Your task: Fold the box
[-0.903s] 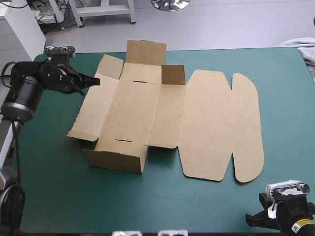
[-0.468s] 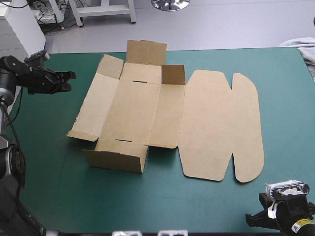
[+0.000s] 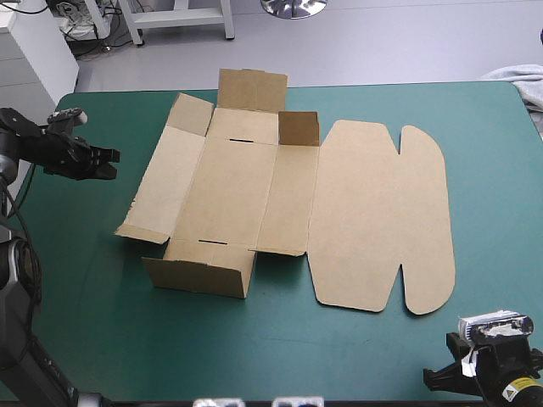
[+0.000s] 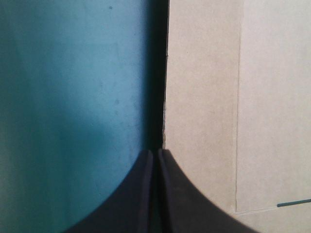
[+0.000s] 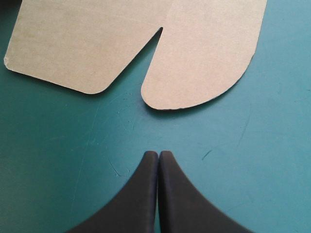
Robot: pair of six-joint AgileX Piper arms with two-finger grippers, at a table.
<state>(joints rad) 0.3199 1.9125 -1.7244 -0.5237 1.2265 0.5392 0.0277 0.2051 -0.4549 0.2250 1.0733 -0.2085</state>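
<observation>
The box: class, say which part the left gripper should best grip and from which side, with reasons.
Grip the box by its long left side panel, at the free edge, coming from the left. That edge faces the left gripper and seems lifted off the teal-green cover, so a finger could probably slip under. The gripper, now shut, must open first.

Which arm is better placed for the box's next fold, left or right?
Probably left: the shut left hand is beside the box's unraised left wall; the right hand is by the flat lid.
</observation>
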